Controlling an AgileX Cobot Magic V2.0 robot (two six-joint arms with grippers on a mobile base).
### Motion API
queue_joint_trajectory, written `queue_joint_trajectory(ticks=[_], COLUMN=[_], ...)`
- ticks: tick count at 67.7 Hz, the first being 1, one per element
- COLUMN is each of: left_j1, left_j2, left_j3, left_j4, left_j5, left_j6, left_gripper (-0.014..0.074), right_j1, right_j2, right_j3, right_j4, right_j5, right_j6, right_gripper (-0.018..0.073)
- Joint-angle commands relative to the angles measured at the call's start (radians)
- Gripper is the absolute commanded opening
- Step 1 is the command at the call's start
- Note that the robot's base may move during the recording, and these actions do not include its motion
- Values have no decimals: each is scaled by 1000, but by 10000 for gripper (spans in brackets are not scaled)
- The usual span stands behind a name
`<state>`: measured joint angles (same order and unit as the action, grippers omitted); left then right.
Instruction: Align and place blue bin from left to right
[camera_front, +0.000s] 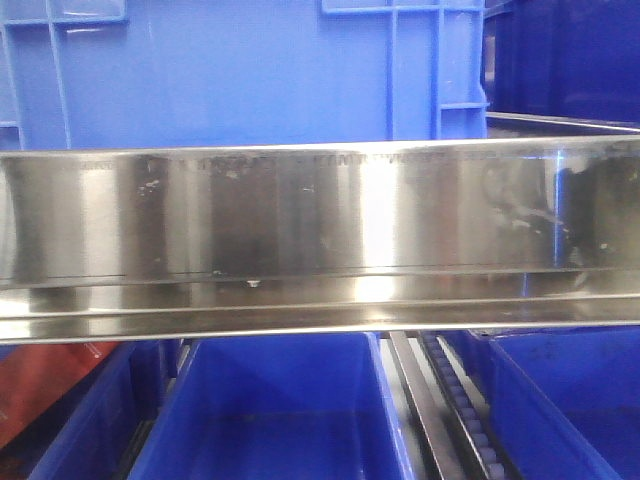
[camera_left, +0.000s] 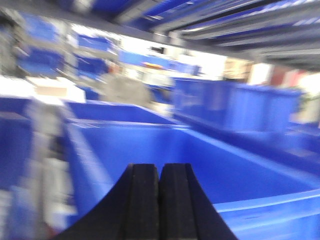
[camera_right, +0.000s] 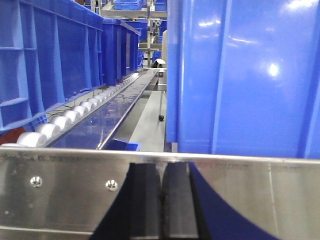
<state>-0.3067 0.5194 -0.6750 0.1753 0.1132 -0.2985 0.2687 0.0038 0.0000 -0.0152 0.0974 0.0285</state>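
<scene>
Approach step: the blue bin (camera_front: 240, 75) sits behind the shelf's steel rail (camera_front: 320, 215), untouched. Both grippers, left (camera_left: 159, 200) and right (camera_right: 162, 200), have jaws together; next they must open and reach the bin's wall.

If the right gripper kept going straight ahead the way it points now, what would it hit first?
Most likely the steel rail right in front of the shut right gripper; the blue bin stands just behind it. Depth is hard to judge, so the gripper may be nearly touching the rail.

The blue bin (camera_front: 250, 75) was cut off at the top edge — its base hidden behind the steel rail (camera_front: 320, 215). The left wrist view was blurred throughout.
</scene>
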Motion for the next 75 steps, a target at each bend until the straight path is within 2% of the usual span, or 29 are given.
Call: queue_joint_trajectory(ticks=[1, 6, 8, 12, 17, 24, 48, 63, 69, 72, 75], left_j1=[65, 138, 164, 211, 273, 322, 330, 330, 330, 330, 330], left_j2=[-40, -76, -91, -122, -168, -241, -484, -519, -519, -519, -519], left_j3=[37, 86, 114, 158, 220, 302, 528, 652, 675, 675, 675], left_j4=[-67, -189, -206, -208, -199, -200, -198, -198, -198, -186, -175], left_j5=[-18, -27, -33, -45, -47, -47, -3, -3, -42, 3, 1], left_j6=[145, 229, 256, 299, 299, 299, 299, 299, 299, 299, 299], left_gripper=[-111, -111, -111, -111, -111, -111, -111, -111, -111, -111, -111], right_j1=[-1, -1, -1, -1, -1, -1, -1, -1, -1, -1, -1], right_j2=[-4, -4, -4, -4, -4, -4, -4, -4, -4, -4, -4], right_j3=[0, 0, 0, 0, 0, 0, 0, 0, 0, 0, 0], right_j4=[3, 3, 3, 3, 3, 3, 3, 3, 3, 3, 3], right_j5=[-8, -8, -8, -8, -8, -8, -8, -8, -8, -8, -8], right_j6=[-3, -3, -3, -3, -3, -3, -3, -3, -3, -3, -3], right_gripper=[-85, -85, -85, -85, -85, -85, -85, -85, -85, -85, -85])
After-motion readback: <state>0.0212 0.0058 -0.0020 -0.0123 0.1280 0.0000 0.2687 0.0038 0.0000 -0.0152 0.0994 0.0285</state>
